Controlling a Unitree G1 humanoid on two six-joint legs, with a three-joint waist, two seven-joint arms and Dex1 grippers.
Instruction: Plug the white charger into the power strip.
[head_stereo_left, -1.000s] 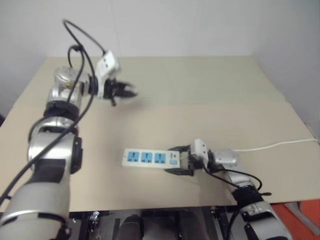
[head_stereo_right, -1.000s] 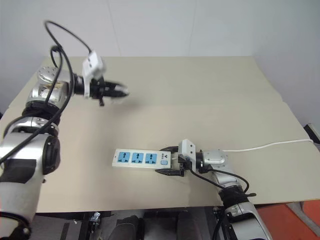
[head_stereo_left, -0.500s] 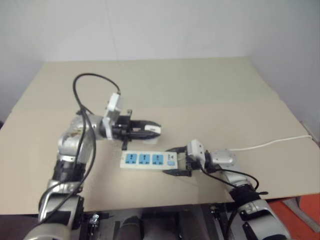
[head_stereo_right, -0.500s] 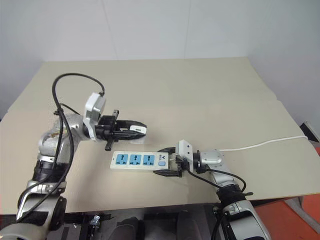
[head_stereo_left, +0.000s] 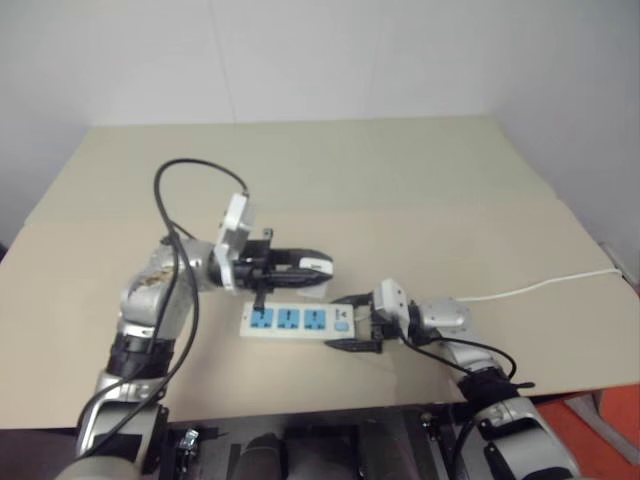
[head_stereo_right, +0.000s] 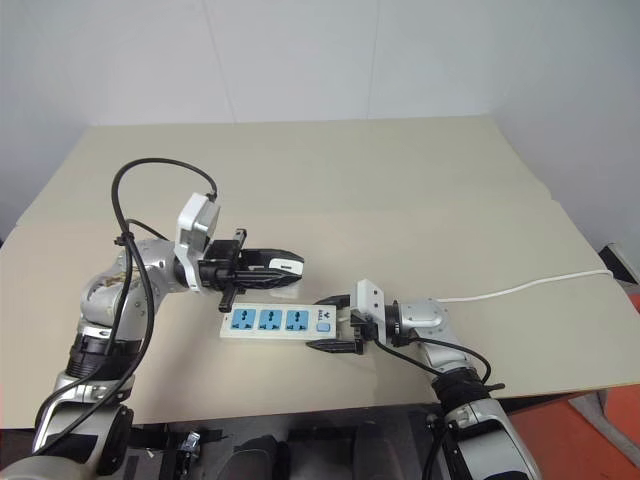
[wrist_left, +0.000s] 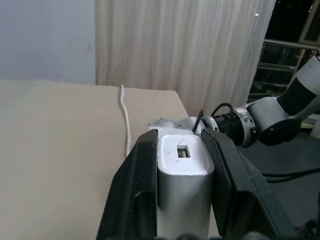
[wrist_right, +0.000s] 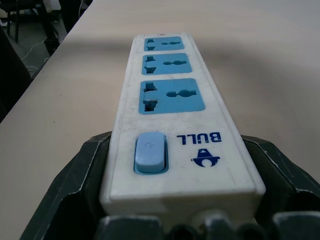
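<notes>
Two grippers are working over the tan table (head_stereo_right: 420, 190): the left gripper (head_stereo_right: 288, 266) is clamping the white charger (wrist_left: 183, 162) between its black fingers and holding it level just above and behind the power strip (head_stereo_right: 278, 321). The right gripper (head_stereo_right: 335, 322) is gripping the switch end of the power strip, which is lying flat near the table's front edge with its three blue sockets facing up. The strip's thin white cord (head_stereo_right: 530, 288) is trailing off to the right across the table.

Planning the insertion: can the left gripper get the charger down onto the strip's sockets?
Probably yes. The left gripper holds the charger just beside the strip, whose three sockets lie uncovered; the right gripper clamps only the switch end.
</notes>
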